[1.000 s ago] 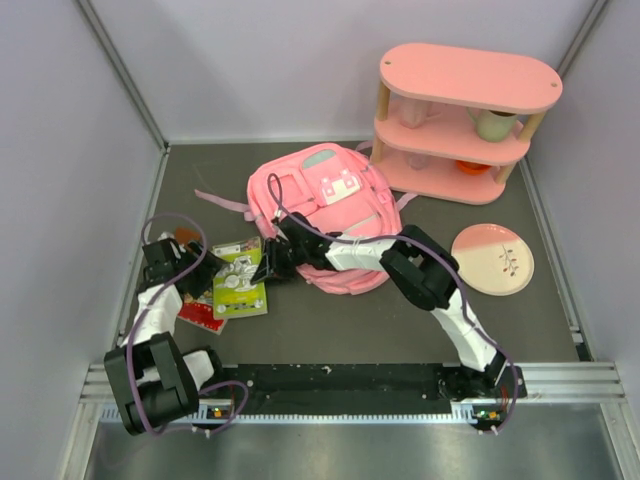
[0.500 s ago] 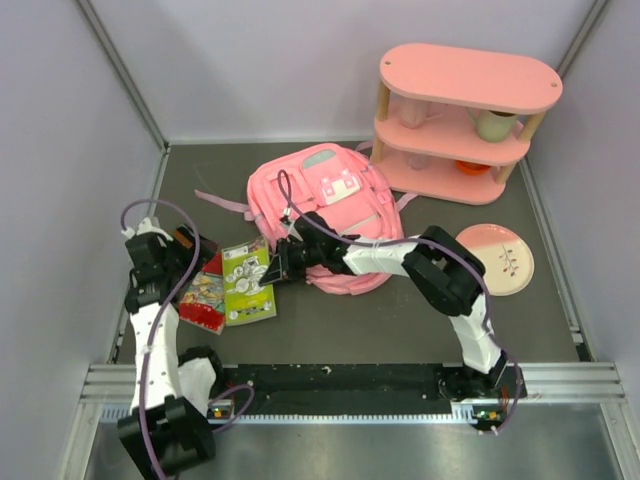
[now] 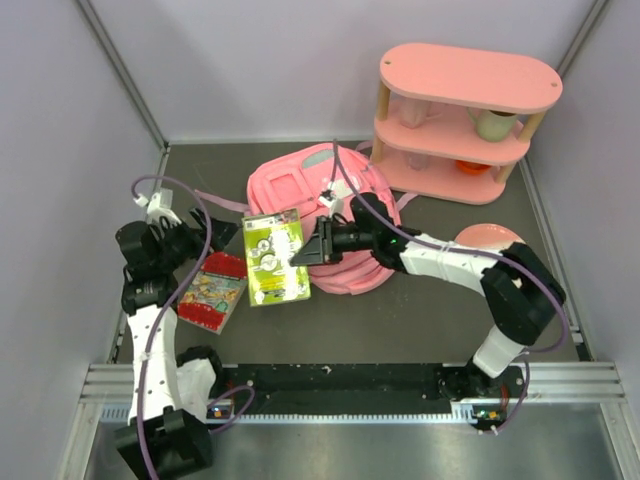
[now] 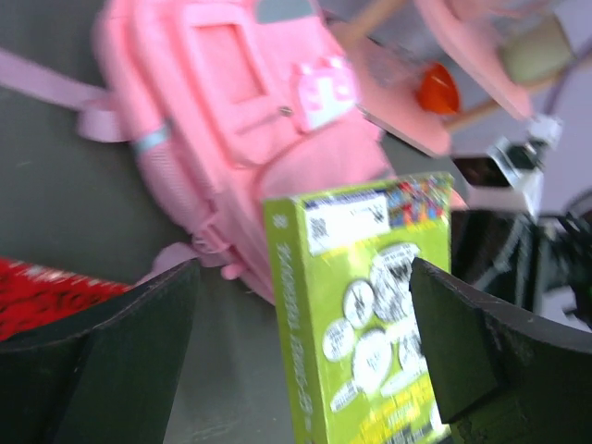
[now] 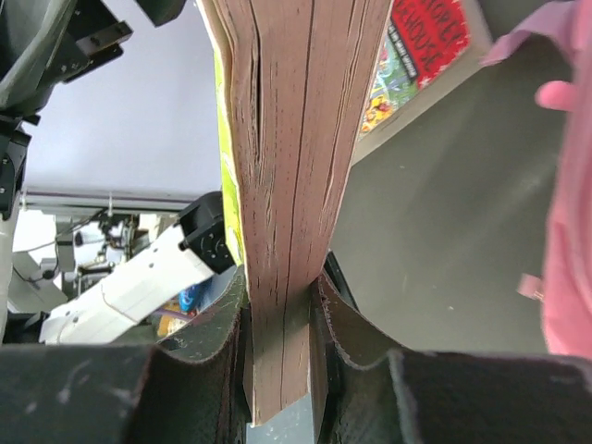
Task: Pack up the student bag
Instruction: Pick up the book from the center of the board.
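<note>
The student bag [image 3: 345, 205], a pink backpack, lies flat in the middle of the table; it also shows in the left wrist view [image 4: 231, 120] and at the right edge of the right wrist view [image 5: 572, 240]. My right gripper [image 3: 312, 250] is shut on the edge of a green book [image 3: 275, 258] and holds it up off the table, in front of the bag's left side. The right wrist view shows its page edges [image 5: 287, 166] clamped between the fingers [image 5: 356, 333]. My left gripper [image 3: 192, 240] is open and empty, left of the green book [image 4: 370, 305].
A red book [image 3: 212, 292] lies on the table below my left gripper, also seen in the wrist views [image 4: 46, 296] [image 5: 421, 46]. A pink oval shelf unit [image 3: 460, 120] with cups stands at the back right. A pink and white plate [image 3: 495, 240] lies beside my right arm.
My right gripper has lifted the green book off the table and carried it up and right toward the bag. My left arm has swung back and up, leaving the red book uncovered.
</note>
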{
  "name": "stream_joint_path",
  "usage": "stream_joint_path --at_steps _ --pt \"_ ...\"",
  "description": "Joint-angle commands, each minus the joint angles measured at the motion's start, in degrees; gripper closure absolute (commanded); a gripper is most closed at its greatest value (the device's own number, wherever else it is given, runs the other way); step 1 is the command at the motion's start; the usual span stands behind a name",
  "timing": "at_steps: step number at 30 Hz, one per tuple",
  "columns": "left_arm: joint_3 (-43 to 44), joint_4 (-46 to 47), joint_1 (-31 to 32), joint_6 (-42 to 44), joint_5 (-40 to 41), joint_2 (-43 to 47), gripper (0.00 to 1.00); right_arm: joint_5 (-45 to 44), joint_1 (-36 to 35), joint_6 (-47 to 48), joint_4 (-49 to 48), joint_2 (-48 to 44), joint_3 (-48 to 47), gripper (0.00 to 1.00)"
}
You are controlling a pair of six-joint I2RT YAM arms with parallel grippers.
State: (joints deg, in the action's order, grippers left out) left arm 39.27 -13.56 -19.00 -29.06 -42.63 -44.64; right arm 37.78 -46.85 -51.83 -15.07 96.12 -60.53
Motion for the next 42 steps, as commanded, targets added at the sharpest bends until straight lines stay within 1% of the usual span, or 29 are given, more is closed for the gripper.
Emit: stream_joint_path --at_steps 1,2,4,5,8,11,14,15,18,21,23,26,28,31,35,36,37,38,39,41,42 --pt "1.2 11.7 4.5 -1.1 -14.3 -1.3 0.01 3.9 3.9 2.0 -6.5 -7.1 2.7 1.0" --pt "1.3 13.5 7.2 -1.3 -15.4 -1.8 0.01 4.2 4.2 2.3 -6.5 -8.5 3.3 1.0" --pt "1.3 16.9 10.4 -2.1 -15.4 -2.9 0.01 6.0 5.1 3.3 -6.9 -9.7 3.8 1.0" --pt "1.3 18.6 14.0 -2.0 -15.1 -3.5 0.01 6.3 5.3 3.4 -7.0 -10.9 4.3 1.0" --pt "2.0 19.7 18.8 -0.7 -14.6 -6.5 0.01 7.3 5.9 4.0 -7.6 -13.7 5.4 1.0" --pt "2.1 20.3 18.7 -1.2 -13.1 -8.0 0.01 7.5 6.2 4.9 -6.1 -15.7 6.4 1.0" --pt "2.4 20.8 18.8 -0.7 -11.8 -7.3 0.01 6.0 6.6 6.6 -3.5 -18.1 6.9 1.0" --pt "2.7 20.9 18.8 -0.6 -11.3 -7.2 0.01 5.3 6.7 8.0 -0.6 -19.1 7.0 1.0" --pt "4.1 21.2 18.8 -1.8 -11.4 -7.3 0.01 1.9 6.7 10.0 3.1 -20.7 7.6 1.0" --pt "5.7 18.9 18.8 -0.5 -10.8 -7.0 0.01 -1.0 6.7 10.5 3.9 -22.8 9.1 1.0" --pt "6.1 15.7 18.8 1.9 -9.2 -6.3 0.01 -1.4 6.9 10.4 4.2 -24.4 9.7 1.0" --pt "6.2 13.8 18.8 3.7 -8.7 -5.7 0.01 -2.1 6.9 10.5 4.3 -26.4 10.3 1.0" --pt "6.2 12.2 18.8 4.2 -9.3 -5.8 0.01 -1.3 6.9 10.4 3.5 -26.9 10.3 1.0" --pt "5.7 13.1 18.8 3.5 -12.1 -6.3 0.01 0.6 6.9 9.7 2.0 -27.3 10.3 1.0" --pt "5.9 16.5 18.8 1.9 -15.3 -8.4 0.01 3.2 6.9 8.4 -1.3 -27.3 10.4 1.0" --pt "5.7 18.6 18.8 1.2 -16.0 -8.6 0.01 4.4 6.9 8.2 -1.7 -26.8 10.4 1.0" --pt "5.6 20.0 20.6 0.5 -17.4 -9.1 0.01 5.0 6.9 8.0 -2.2 -26.4 10.4 1.0" --pt "5.4 21.3 21.0 -0.9 -17.8 -9.3 0.01 5.7 6.9 7.6 -3.0 -26.2 10.3 1.0" --pt "5.0 23.6 21.5 -1.3 -18.4 -9.7 0.01 7.4 6.9 6.5 -5.4 -25.4 10.4 1.0" --pt "5.4 24.2 22.7 -1.2 -20.5 -11.6 0.01 9.1 6.9 4.7 -8.7 -24.7 10.8 1.0" --pt "5.5 24.5 22.7 -1.3 -21.4 -12.2 0.01 11.8 6.9 2.8 -11.7 -24.1 10.6 1.0"
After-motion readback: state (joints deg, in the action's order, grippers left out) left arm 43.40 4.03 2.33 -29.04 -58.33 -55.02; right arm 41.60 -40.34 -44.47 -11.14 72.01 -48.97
